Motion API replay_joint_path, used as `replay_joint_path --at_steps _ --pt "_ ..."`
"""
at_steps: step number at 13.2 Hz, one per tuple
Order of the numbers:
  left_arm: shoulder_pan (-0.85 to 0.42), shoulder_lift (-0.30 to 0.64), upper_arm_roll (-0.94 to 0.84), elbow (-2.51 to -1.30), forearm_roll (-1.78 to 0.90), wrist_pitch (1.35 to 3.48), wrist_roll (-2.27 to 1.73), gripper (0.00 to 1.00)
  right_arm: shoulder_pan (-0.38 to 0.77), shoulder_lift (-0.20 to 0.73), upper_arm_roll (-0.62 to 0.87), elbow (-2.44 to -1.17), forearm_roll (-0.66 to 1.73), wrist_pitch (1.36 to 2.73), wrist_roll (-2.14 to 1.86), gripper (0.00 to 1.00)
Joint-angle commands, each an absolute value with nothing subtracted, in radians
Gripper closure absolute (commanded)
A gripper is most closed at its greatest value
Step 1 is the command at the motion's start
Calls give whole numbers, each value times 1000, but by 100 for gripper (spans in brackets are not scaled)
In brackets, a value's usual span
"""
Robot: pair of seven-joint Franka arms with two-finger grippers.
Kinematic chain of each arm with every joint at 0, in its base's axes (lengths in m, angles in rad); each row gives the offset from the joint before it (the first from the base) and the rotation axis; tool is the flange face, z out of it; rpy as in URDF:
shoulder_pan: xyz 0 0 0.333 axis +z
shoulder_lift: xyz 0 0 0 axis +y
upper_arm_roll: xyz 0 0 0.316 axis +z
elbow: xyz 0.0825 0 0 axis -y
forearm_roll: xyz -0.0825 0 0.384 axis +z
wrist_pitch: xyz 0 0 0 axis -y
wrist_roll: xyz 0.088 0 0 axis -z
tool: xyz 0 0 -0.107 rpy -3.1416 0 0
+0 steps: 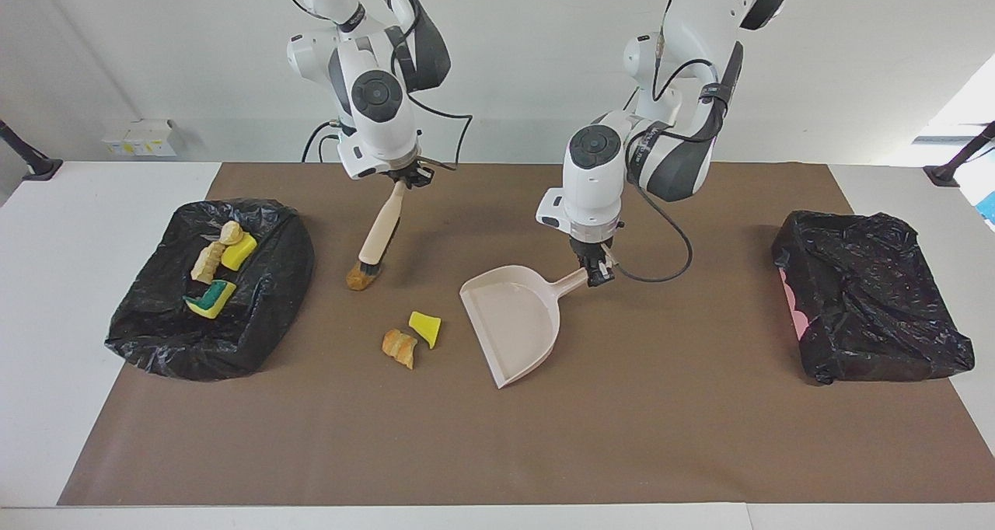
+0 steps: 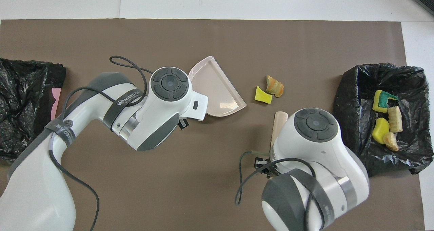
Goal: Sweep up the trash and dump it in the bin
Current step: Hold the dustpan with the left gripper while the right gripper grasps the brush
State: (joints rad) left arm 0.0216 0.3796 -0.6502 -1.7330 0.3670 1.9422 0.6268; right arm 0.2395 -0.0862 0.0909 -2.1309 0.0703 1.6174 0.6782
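Right gripper clamped on top end of wooden brush, handle slanting down toward 7 o'clock in facing view, dark bristles raised, not touching golden-brown bread-like piece on brown mat. In overhead view right arm's wrist covers that piece and most of brush; only handle tip showing.

Left gripper shut on handle end of pale pink dustpan. Pan low over mat, mouth facing 8 o'clock in facing view, toward loose scraps. Cannot tell whether lip touches mat. Pan interior bare. In overhead view pan at 2 o'clock off left wrist.

Two more loose scraps on mat just off pan mouth: yellow sponge bit touching striped orange-brown bread-like piece, latter at 7 o'clock of sponge bit in facing view. Same pair in overhead view: yellow, striped.

Black-lined bin toward right arm's end of table, holding four scraps: beige chunk, yellow sponge bit, ridged beige piece, green-topped sponge bit.

Second black-bagged bin toward left arm's end, pink edge showing, bag crumpled over top.
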Motion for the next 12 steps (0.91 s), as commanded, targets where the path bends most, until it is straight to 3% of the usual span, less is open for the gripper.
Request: replay_joint_path --at_steps 1,3,6,12 --pt "38 356 -652 -1755 350 1959 764 100 131 -150 106 -2224 40 1635 620 100" --pt "38 365 -646 -1752 350 1973 767 100 81 -190 106 -2310 41 1712 565 100" --pt "38 370 -644 -1761 350 1993 764 100 71 -173 107 -2388 41 1848 555 100" --pt "35 350 -646 -1819 351 2000 756 100 104 -66 110 -2349 55 1951 549 100"
